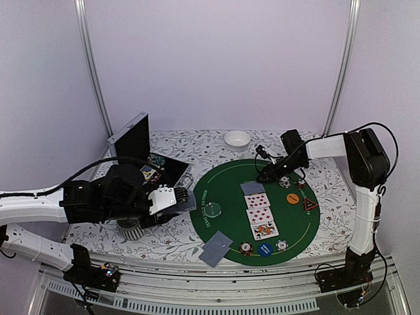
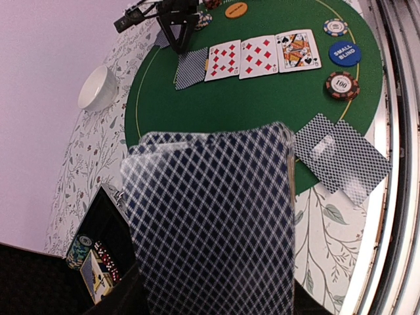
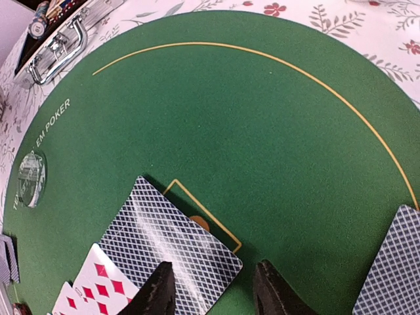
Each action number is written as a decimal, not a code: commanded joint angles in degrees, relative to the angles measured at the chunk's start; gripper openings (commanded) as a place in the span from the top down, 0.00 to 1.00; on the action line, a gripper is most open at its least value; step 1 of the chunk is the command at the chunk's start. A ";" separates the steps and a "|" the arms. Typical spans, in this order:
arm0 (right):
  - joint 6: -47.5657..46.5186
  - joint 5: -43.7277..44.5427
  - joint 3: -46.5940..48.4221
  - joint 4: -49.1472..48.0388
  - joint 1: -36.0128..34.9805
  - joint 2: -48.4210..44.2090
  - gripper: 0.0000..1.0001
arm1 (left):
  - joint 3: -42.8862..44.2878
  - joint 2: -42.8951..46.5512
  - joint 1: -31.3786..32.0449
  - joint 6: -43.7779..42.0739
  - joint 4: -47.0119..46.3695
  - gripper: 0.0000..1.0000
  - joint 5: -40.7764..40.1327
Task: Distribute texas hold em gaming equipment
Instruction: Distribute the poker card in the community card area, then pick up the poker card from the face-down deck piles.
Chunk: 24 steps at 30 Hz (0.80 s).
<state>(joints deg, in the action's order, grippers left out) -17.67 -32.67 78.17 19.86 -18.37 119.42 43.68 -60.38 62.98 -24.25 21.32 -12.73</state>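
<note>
My left gripper (image 1: 172,198) is shut on a deck of grey-blue-backed cards (image 2: 210,223), held left of the green mat (image 1: 223,190); the deck hides its fingers in the left wrist view. My right gripper (image 3: 213,295) is open and low over a face-down card (image 3: 170,246), with one finger (image 3: 157,292) over the card's edge. Beside that card lie three face-up cards (image 1: 260,214). Two face-down cards (image 1: 216,248) lie at the mat's near edge, next to a reddish-brown chip (image 1: 245,248), a blue chip (image 1: 264,249) and a white chip (image 1: 281,245). An orange chip (image 1: 291,196), a red triangle (image 1: 309,205) and a clear button (image 1: 212,210) also lie on the mat.
An open case (image 1: 141,147) with chips stands at the back left. A ribbed mug (image 1: 131,230) sits under my left arm. A white bowl (image 1: 237,138) stands behind the mat. Another face-down card (image 3: 394,262) lies right of my right gripper.
</note>
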 commanded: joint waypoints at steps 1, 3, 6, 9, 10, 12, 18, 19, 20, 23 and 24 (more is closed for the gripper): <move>-0.02 2.65 -0.71 0.47 -0.21 -5.73 0.49 | 0.70 0.88 -0.21 -0.46 -0.93 0.47 -0.19; 0.56 4.31 0.09 1.31 -0.44 -7.76 0.37 | 0.70 0.83 -0.15 -0.44 -0.93 0.47 -0.10; 0.96 7.95 1.50 1.87 -2.60 -11.59 0.00 | 0.79 0.79 -0.15 -0.46 -0.93 0.47 -0.15; 1.39 10.11 3.59 2.61 -8.46 -15.62 0.01 | 0.77 0.77 -0.17 -0.45 -0.84 0.47 -0.27; 1.68 9.88 4.28 2.86 -10.89 -16.89 0.01 | 0.74 0.71 -0.16 -0.49 -0.84 0.47 -0.34; 3.53 6.75 5.07 1.72 -15.73 -19.23 0.01 | 0.70 0.88 -0.18 -0.49 -0.93 0.47 -0.46; 14.73 -5.26 2.10 -13.72 -28.24 -22.41 0.01 | 0.62 0.83 -0.15 -0.58 -1.18 0.47 -1.11; 17.42 -4.45 1.93 -15.56 -29.52 -22.39 0.01 | 0.54 0.94 -0.21 -0.63 -1.34 0.48 -1.38; 19.78 -3.65 1.43 -17.87 -30.21 -22.31 0.01 | 0.46 1.07 -0.18 -0.62 -1.51 0.48 -1.68; 28.55 -2.29 1.56 -19.04 -31.41 -21.22 0.01 | 0.23 1.55 -0.19 -0.85 -2.21 0.48 -3.00; 30.20 -1.59 2.41 -17.93 -31.81 -20.42 0.01 | 0.06 1.77 -0.16 -0.89 -2.52 0.48 -3.46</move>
<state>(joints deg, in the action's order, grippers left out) 0.01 -35.27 80.47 5.43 -50.61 97.80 43.66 -60.25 62.98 -24.47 21.26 -14.04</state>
